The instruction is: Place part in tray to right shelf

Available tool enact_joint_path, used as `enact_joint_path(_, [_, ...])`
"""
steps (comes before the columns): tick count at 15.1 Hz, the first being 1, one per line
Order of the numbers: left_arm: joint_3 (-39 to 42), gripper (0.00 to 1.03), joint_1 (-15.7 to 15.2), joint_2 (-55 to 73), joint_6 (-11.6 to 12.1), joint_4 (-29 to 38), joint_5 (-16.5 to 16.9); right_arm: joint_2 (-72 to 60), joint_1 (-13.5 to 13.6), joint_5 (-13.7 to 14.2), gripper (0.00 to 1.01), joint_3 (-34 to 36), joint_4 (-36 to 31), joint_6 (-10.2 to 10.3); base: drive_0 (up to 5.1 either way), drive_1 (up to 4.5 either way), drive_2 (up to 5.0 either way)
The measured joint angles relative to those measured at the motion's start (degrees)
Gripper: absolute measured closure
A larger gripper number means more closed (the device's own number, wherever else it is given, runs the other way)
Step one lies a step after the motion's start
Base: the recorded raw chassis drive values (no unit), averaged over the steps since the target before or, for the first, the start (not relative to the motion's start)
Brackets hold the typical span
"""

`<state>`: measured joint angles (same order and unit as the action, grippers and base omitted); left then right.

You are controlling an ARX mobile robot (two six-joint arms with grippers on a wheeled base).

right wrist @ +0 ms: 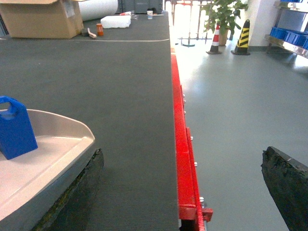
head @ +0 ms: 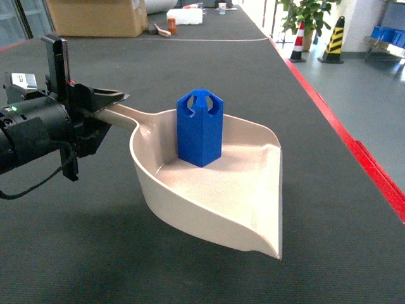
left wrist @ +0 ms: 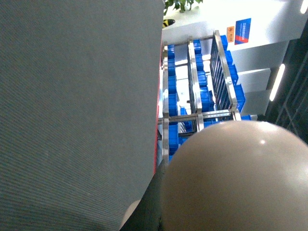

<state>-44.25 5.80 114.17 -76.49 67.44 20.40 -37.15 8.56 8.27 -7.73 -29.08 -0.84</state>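
The bright-blue part [head: 200, 126] stands upright in the back of the beige tray [head: 266, 190]. My left gripper [head: 109, 105] is shut on the tray's handle and holds the tray just above the dark table, its shadow beneath. In the left wrist view the rounded end of the tray's handle fills the lower right, beside one dark finger [left wrist: 153, 204]. My right gripper [right wrist: 180, 192] is open and holds nothing; it hangs over the table's red edge, to the right of the tray [right wrist: 48, 159] and part [right wrist: 17, 127]. The right shelf [head: 387, 39], steel with blue crates, stands far right across the floor.
The red table edge [head: 342, 136] runs along the right, with grey floor beyond. A cardboard box [head: 95, 16] and white items [head: 185, 16] sit at the table's far end. Traffic cones [head: 332, 41] and a plant [head: 307, 16] stand on the floor.
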Motion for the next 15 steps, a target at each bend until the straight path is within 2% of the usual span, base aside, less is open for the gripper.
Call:
enact_joint_path(11, [0.0,0.89,0.0,0.0,0.0,0.2,0.0,0.1,0.0,0.0,0.03,0.0,0.0,0.0,5.1,-2.37,-2.4])
enact_joint_path(15, [0.0,0.89,0.1,0.0,0.0,0.5,0.1,0.0,0.0,0.0,0.03,0.0,0.0,0.0,4.8,-3.37,-1.6])
